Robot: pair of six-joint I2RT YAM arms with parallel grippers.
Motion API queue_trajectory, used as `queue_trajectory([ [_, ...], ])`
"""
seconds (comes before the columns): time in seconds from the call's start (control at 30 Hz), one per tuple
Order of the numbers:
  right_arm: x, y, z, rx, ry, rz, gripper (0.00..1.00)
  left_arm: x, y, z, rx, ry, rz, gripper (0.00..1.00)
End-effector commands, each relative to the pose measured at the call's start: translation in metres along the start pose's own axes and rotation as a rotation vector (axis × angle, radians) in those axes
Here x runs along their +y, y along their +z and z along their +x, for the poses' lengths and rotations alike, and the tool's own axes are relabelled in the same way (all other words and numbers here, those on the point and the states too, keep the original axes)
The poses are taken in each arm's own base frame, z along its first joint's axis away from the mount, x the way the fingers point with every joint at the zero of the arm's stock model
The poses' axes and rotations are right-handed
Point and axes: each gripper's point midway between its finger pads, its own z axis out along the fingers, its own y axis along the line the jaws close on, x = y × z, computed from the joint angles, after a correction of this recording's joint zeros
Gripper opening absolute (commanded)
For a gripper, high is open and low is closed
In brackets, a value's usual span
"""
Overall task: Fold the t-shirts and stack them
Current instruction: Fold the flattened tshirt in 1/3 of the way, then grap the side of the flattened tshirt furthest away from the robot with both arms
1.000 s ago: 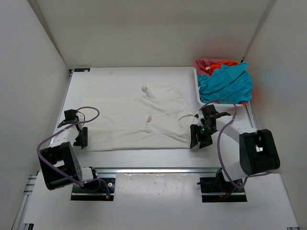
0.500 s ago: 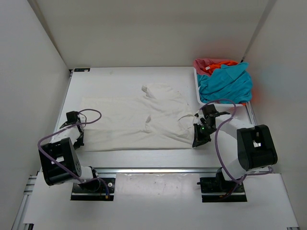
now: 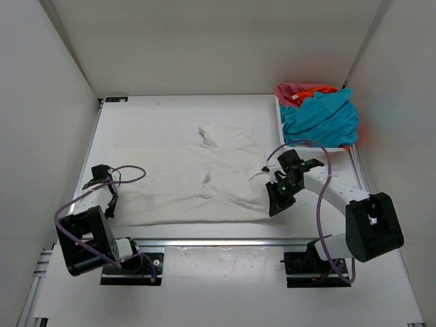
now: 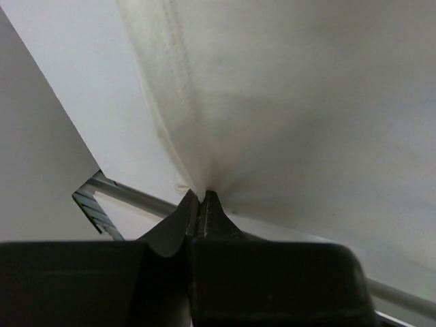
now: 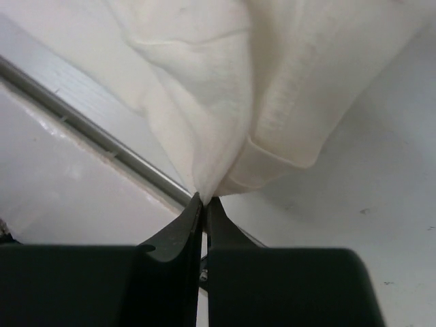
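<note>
A white t-shirt [image 3: 191,177] lies spread across the table, its hem toward the left. My left gripper [image 3: 109,206] is shut on the near-left hem corner; in the left wrist view the stitched hem [image 4: 178,102] runs up from the pinched jaws [image 4: 199,197]. My right gripper [image 3: 274,203] is shut on the near-right edge of the white shirt, by a sleeve; the right wrist view shows bunched cloth [image 5: 225,102] rising from its closed tips [image 5: 204,199]. A teal-blue t-shirt [image 3: 320,117], an orange one [image 3: 310,90] and a pinkish-red one [image 3: 291,90] are piled in the basket.
The white basket [image 3: 281,129] stands at the back right corner, close to the right arm. White walls enclose the table on the left, back and right. A metal rail [image 3: 204,240] runs along the near table edge, by both grippers.
Both grippers went from open to shut on the white shirt's near corners. The right gripper has shifted a little left and nearer, lifting the cloth; the shirt's near edge has moved nearer.
</note>
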Motion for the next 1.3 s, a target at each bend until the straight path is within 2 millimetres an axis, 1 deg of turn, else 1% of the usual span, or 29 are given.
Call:
queue_trajectory([
  [0.0,0.031,-0.016,0.003,0.046,-0.069,-0.074,0.0,0.012,-0.013,0.012,0.056,0.079,-0.027,0.0],
  [0.03,0.04,-0.015,0.013,0.08,-0.033,-0.129,0.0,0.012,-0.014,0.015,0.068,0.096,-0.032,0.0],
  [0.07,0.039,-0.011,0.026,0.112,0.029,-0.142,0.0,0.012,-0.014,0.016,0.075,0.101,-0.034,0.0],
  [0.13,0.034,-0.008,0.04,0.128,0.083,-0.179,0.0,0.007,-0.013,0.024,0.098,0.119,-0.028,0.0],
  [0.2,0.026,-0.008,0.046,0.13,0.164,-0.177,0.0,0.008,-0.013,0.029,0.111,0.122,-0.044,0.0],
  [0.23,0.025,-0.006,0.046,0.135,0.158,-0.175,0.07,0.006,-0.011,0.036,0.139,0.136,-0.046,0.0],
  [0.27,0.027,-0.007,0.043,0.13,0.145,-0.176,0.12,0.007,-0.01,0.038,0.144,0.125,-0.051,0.01],
  [0.33,0.029,-0.007,0.043,0.131,0.129,-0.175,0.43,0.012,-0.009,0.041,0.158,0.111,-0.086,0.15],
  [0.4,0.026,-0.009,0.039,0.122,0.13,-0.17,0.56,0.017,-0.009,0.034,0.142,0.089,-0.107,0.41],
  [0.47,0.027,-0.012,0.031,0.101,0.126,-0.178,0.66,0.024,-0.013,0.025,0.119,0.052,-0.122,0.57],
  [0.5,0.026,-0.015,0.02,0.073,0.108,-0.177,0.73,0.029,-0.015,0.016,0.094,0.035,-0.13,0.64],
  [0.53,0.028,-0.018,0.015,0.063,0.089,-0.174,0.76,0.036,-0.018,0.008,0.074,0.008,-0.148,0.66],
  [0.6,0.026,-0.024,-0.011,-0.002,-0.027,-0.125,0.79,0.043,-0.023,-0.006,0.03,-0.028,-0.166,0.72],
  [0.67,0.018,-0.03,-0.033,-0.049,-0.132,-0.021,0.79,0.054,-0.03,-0.021,-0.019,-0.093,-0.18,0.73],
  [0.77,0.026,-0.046,-0.072,-0.152,-0.253,0.029,0.8,0.063,-0.04,-0.041,-0.09,-0.15,-0.155,0.74],
  [0.83,0.032,-0.066,-0.112,-0.262,-0.304,0.052,0.78,0.064,-0.045,-0.051,-0.128,-0.163,-0.127,0.73],
  [0.87,0.031,-0.071,-0.132,-0.322,-0.329,0.077,0.74,0.064,-0.05,-0.06,-0.162,-0.172,-0.113,0.73],
  [0.9,0.033,-0.082,-0.158,-0.393,-0.358,0.109,0.72,0.06,-0.052,-0.067,-0.176,-0.161,-0.101,0.73],
  [0.93,0.036,-0.092,-0.182,-0.449,-0.383,0.126,0.66,0.057,-0.056,-0.079,-0.21,-0.153,-0.092,0.72],
  [0.97,0.031,-0.098,-0.201,-0.501,-0.391,0.167,0.58,0.054,-0.062,-0.089,-0.234,-0.14,-0.095,0.72],
  [1.0,0.03,-0.11,-0.231,-0.581,-0.403,0.204,0.5,0.05,-0.064,-0.098,-0.255,-0.134,-0.089,0.73],
  [1.03,0.023,-0.107,-0.25,-0.59,-0.396,0.219,0.39,0.046,-0.069,-0.113,-0.291,-0.119,-0.079,0.73],
  [1.07,0.02,-0.112,-0.268,-0.636,-0.393,0.23,0.34,0.04,-0.074,-0.126,-0.322,-0.109,-0.061,0.73],
  [1.1,0.015,-0.112,-0.289,-0.656,-0.389,0.233,0.33,0.043,-0.084,-0.143,-0.378,-0.135,-0.062,0.72],
  [1.13,0.01,-0.111,-0.311,-0.672,-0.374,0.227,0.33,0.04,-0.084,-0.155,-0.404,-0.144,-0.039,0.72],
  [1.17,0.004,-0.112,-0.321,-0.676,-0.35,0.215,0.35,0.038,-0.087,-0.17,-0.434,-0.17,-0.001,0.71],
  [1.2,-0.002,-0.106,-0.341,-0.675,-0.314,0.193,0.36,0.043,-0.094,-0.184,-0.472,-0.224,0.016,0.72],
  [1.23,-0.011,-0.098,-0.358,-0.661,-0.273,0.169,0.4,0.043,-0.09,-0.193,-0.478,-0.252,0.055,0.72],
  [1.27,-0.016,-0.098,-0.368,-0.662,-0.257,0.164,0.45,0.04,-0.089,-0.205,-0.487,-0.284,0.1,0.72],
])
